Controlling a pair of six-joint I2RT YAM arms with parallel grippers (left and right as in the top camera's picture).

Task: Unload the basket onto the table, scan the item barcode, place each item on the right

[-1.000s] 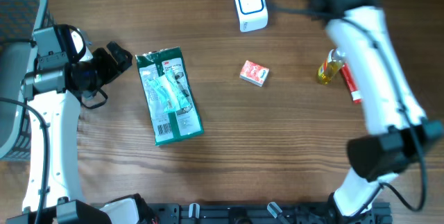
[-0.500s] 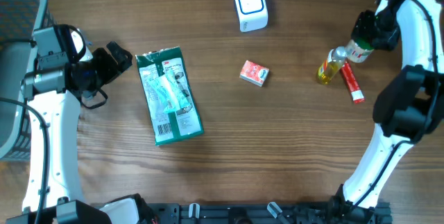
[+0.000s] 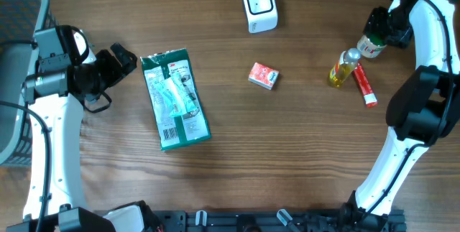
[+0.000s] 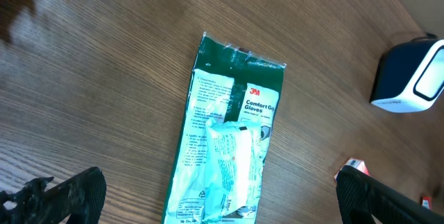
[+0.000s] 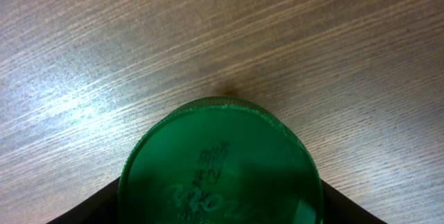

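A white barcode scanner [image 3: 259,6] stands at the far middle of the table and also shows at the right edge of the left wrist view as the scanner [image 4: 414,75]. My right gripper [image 3: 376,34] is shut on a green-lidded container [image 3: 369,46] at the far right, just beside a yellow bottle [image 3: 343,67]. The right wrist view is filled by its green lid [image 5: 220,160], held in the right gripper [image 5: 220,211]. My left gripper [image 3: 116,62] is open at the left. Seen from the wrist, this left gripper [image 4: 222,197] hangs over a green glove packet [image 4: 229,141].
The glove packet [image 3: 175,100] lies flat left of centre. A small red box [image 3: 264,75] sits mid-table. A red tube [image 3: 364,85] lies right of the yellow bottle. A grey basket [image 3: 18,59] stands at the table's left edge.
My right arm has swung from across the back of the table to the far right, with the green-lidded container in its grip. The left arm has stayed put.
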